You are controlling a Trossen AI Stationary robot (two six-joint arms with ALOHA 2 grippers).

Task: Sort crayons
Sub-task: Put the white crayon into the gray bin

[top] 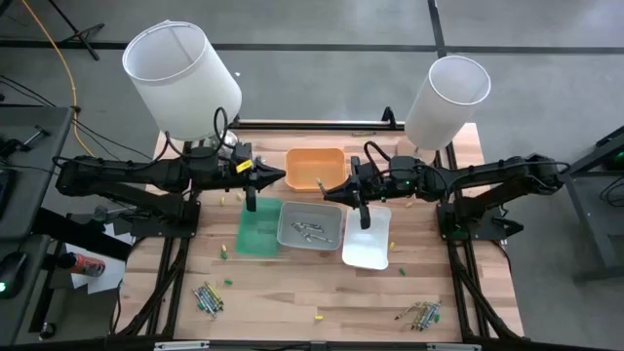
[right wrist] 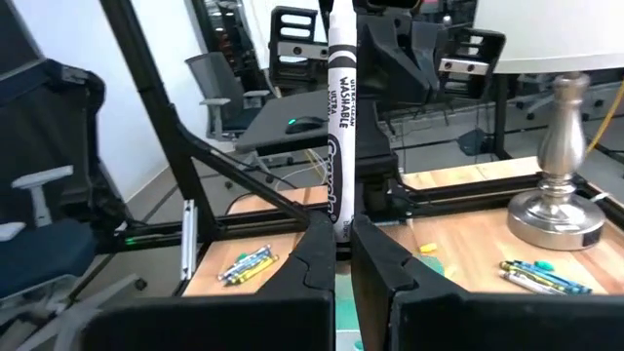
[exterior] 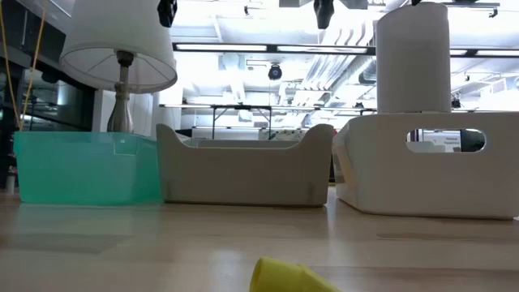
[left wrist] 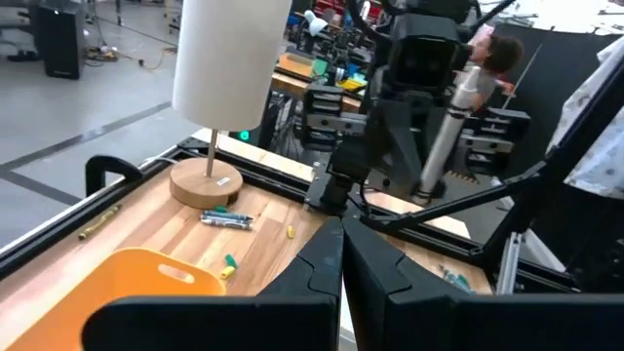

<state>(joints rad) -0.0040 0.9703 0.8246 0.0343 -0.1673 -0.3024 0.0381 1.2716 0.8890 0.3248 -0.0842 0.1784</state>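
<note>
My right gripper (top: 329,187) hovers level over the near right corner of the orange tray (top: 314,156), shut on a grey-white crayon (right wrist: 339,117) with black lettering. My left gripper (top: 280,177) hovers level at the orange tray's left side, its fingers shut (left wrist: 341,258) with nothing between them. The two grippers point at each other. The grey tray (top: 310,239) holds several crayons (top: 308,229). Loose crayon bunches lie on the table at the near left (top: 208,297) and near right (top: 419,313). My right gripper pinches the crayon's lower end (right wrist: 339,226) between its two fingers. The fingers come level from the table's right and lie across the crayon. The crayon stands upright above the fingers, lifted clear of the trays and the table.
A green tray (top: 258,229), the grey tray and a white tray (top: 369,239) stand in a row near of the orange one. Two lamps with white shades (top: 180,73) (top: 448,97) stand at the far corners. Small crayon pieces (top: 222,252) (exterior: 284,277) lie scattered on the wood.
</note>
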